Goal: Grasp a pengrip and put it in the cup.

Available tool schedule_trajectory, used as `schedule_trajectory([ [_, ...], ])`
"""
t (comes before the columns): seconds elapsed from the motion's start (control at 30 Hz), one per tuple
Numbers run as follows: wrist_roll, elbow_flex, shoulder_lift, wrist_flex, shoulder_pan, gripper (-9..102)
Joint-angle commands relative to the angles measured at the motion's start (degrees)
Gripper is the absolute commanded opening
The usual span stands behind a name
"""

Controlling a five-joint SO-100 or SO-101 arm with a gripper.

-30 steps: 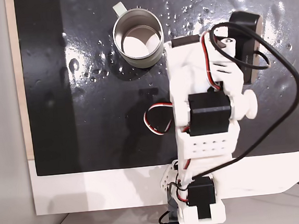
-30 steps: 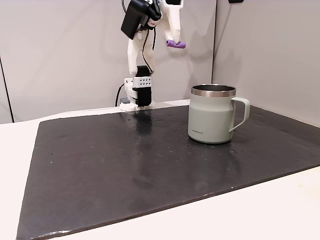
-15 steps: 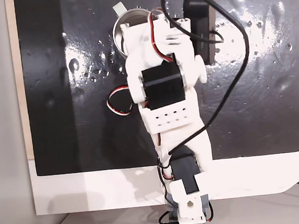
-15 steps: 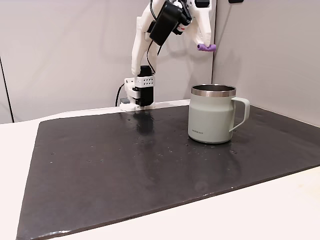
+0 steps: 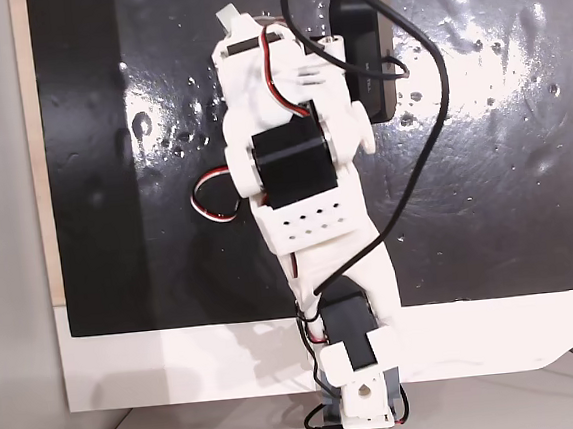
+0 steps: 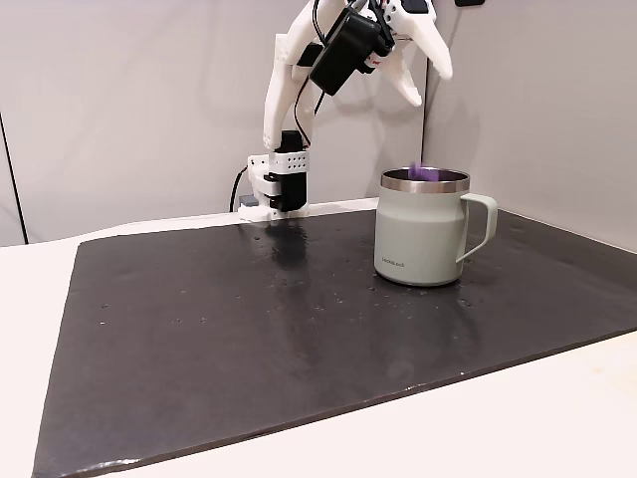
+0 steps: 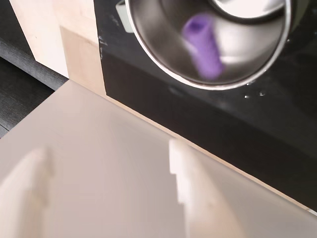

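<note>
In the fixed view from above, the white arm (image 5: 297, 163) reaches over the black mat (image 5: 114, 189) and covers almost all of the cup; only the small handle of the cup (image 5: 230, 17) comes out near the top edge of the mat. A black camera block (image 5: 361, 52) with a looping black cable sits just to the right of the cup's place. The fingers are hidden under the arm here.

In the fixed view from the side, the cup (image 6: 423, 231) stands upright on the mat (image 6: 249, 319), its handle pointing to the right. It is pale grey-green outside with a shiny metal rim. At the rim there is a blurred purple spot, the pen grip (image 6: 430, 172), just at the mouth of the cup and not touching the fingers. The gripper (image 6: 422, 82) hangs above the cup, well apart from it, and its two white fingers (image 6: 439, 62) are spread wide with nothing between them. The base of the arm stands at the far edge of the mat, behind and to the left of the cup.

In the wrist view, the camera looks down into the cup (image 7: 163, 54). The pen grip (image 7: 203, 45) is a short purple tube, blurred, seen inside the ring of the rim, over the shiny inner wall and beside the pale bottom. Two pale blurred fingers (image 7: 198, 198) show at the lower edge, far apart from each other.
</note>
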Motion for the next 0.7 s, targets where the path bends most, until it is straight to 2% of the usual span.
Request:
schedule_trajectory([
  [0.0,-0.6,-1.8,2.6,0.4,-0.1,34],
  [0.67,-1.1,-0.4,4.3,0.5,-0.3,34],
])
